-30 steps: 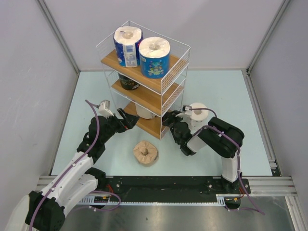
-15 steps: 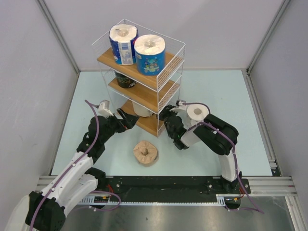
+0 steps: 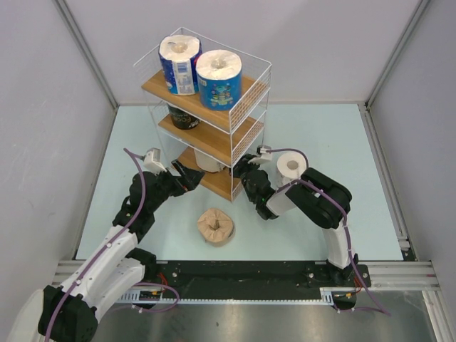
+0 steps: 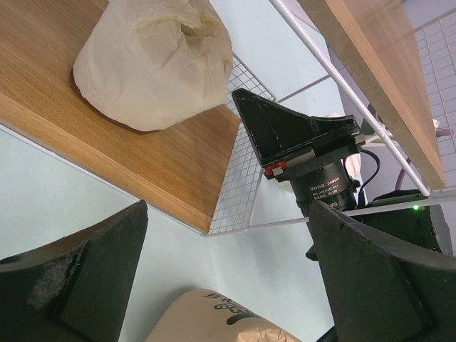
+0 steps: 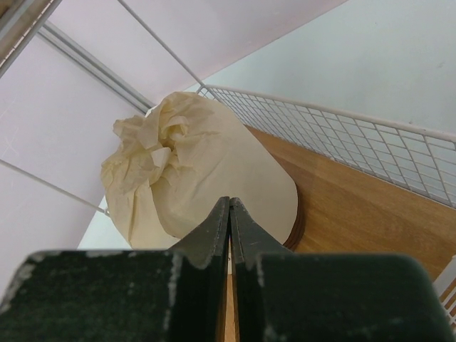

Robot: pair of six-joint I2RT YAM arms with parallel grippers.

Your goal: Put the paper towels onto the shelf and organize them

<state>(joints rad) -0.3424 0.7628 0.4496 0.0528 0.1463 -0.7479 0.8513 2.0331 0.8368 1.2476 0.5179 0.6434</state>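
Right gripper [image 3: 241, 169] is pointing into the bottom tier of the shelf [image 3: 249, 91], its fingers pressed together on nothing. Left gripper [image 3: 189, 177] is hanging wide open at the shelf's near left corner. Up top, the left blue-wrapped roll [image 3: 178, 64] and the right blue-wrapped roll [image 3: 219, 78] are standing side by side, with the dark-wrapped roll [image 3: 185, 118] sitting on the middle board. The crumpled cream roll [image 5: 199, 178] is resting on the bottom board. The tan-brown roll [image 3: 216, 226] is lying on the table [image 3: 320, 142] near the arms, and the white roll [image 3: 291, 165] is standing right of the shelf.

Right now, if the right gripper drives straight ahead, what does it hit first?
Likely the cream roll on the shelf's bottom board: the shut right gripper points at its side. The gap between them is unclear.
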